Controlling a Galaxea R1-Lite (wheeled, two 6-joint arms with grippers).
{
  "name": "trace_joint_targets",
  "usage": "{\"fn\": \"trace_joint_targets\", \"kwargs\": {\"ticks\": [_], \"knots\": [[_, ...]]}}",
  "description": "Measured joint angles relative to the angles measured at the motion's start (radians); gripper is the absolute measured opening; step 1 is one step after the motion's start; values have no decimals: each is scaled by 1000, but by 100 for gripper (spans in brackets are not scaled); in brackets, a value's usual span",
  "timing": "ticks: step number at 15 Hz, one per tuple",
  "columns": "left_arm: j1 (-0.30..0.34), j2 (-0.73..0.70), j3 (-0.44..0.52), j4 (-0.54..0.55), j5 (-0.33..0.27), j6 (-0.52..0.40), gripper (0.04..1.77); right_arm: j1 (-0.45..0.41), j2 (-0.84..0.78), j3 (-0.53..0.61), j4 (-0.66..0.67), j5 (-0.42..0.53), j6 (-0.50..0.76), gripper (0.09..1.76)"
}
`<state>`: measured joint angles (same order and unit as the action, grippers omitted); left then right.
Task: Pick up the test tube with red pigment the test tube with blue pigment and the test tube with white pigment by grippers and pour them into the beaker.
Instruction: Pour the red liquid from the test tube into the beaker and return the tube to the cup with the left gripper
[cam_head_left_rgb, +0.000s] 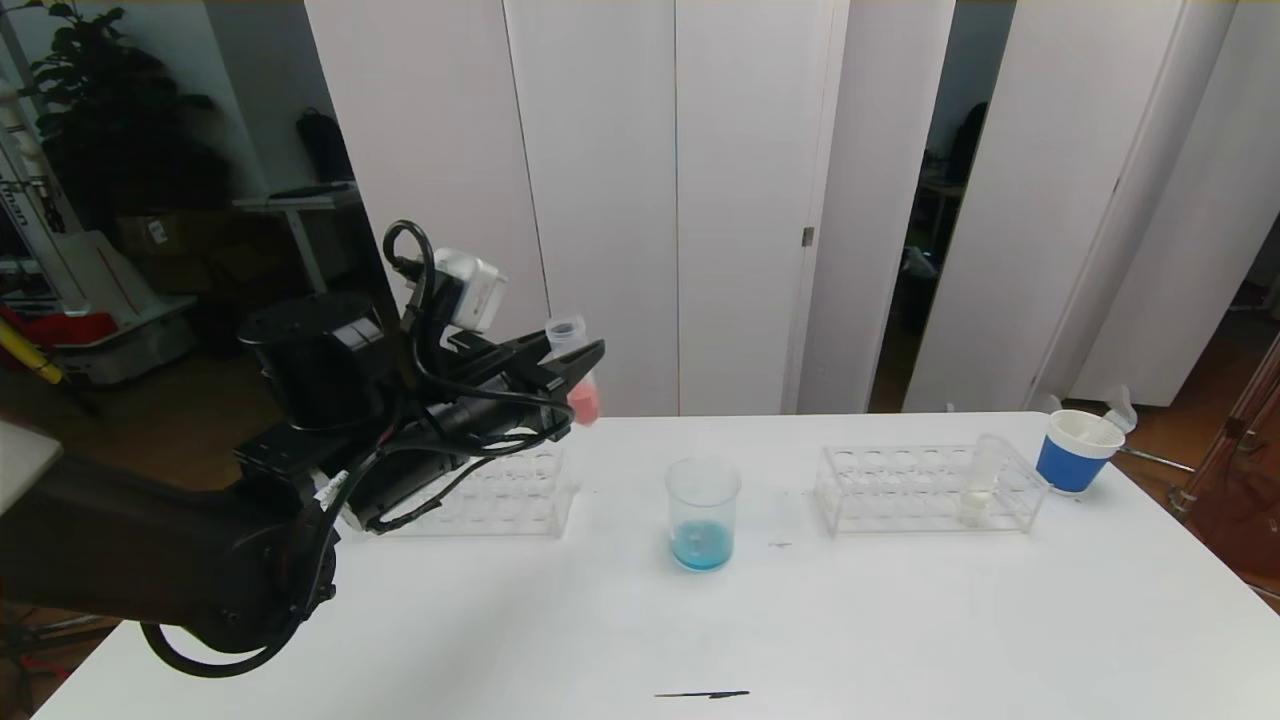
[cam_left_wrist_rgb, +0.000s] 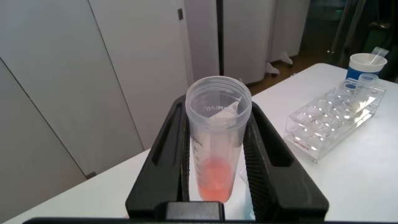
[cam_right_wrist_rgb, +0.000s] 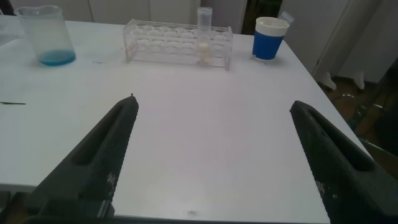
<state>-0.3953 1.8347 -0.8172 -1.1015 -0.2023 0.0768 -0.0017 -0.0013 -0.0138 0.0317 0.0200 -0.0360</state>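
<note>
The left end effector is closed on the test tube with red pigment, lifted upright above the left rack, so nothing spills before it goes to the beaker. The beaker stands in the middle of the surface and already holds blue liquid. The test tube with white pigment waits in the right rack. The right end effector hovers low at the near right, fingers wide and empty.

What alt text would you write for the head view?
The left claw, raised above the white table, holds a tube of red pigment. A beaker with blue liquid stands centre; a white-pigment tube sits in the right rack.
</note>
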Motion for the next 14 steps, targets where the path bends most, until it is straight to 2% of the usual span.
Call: {"fn": "trace_joint_targets", "kwargs": {"ticks": [3,5,10,12,14], "knots": [[-17,10,-104,93,-66,1,60,0,0,0,0,0,0,175],[-30,42,-166,107,-98,16,60,0,0,0,0,0,0,175],[-39,138,-217,93,-176,246,60,0,0,0,0,0,0,175],[-39,175,-223,30,-239,318,60,0,0,0,0,0,0,175],[-39,211,-224,-48,-324,351,60,0,0,0,0,0,0,175]]}}
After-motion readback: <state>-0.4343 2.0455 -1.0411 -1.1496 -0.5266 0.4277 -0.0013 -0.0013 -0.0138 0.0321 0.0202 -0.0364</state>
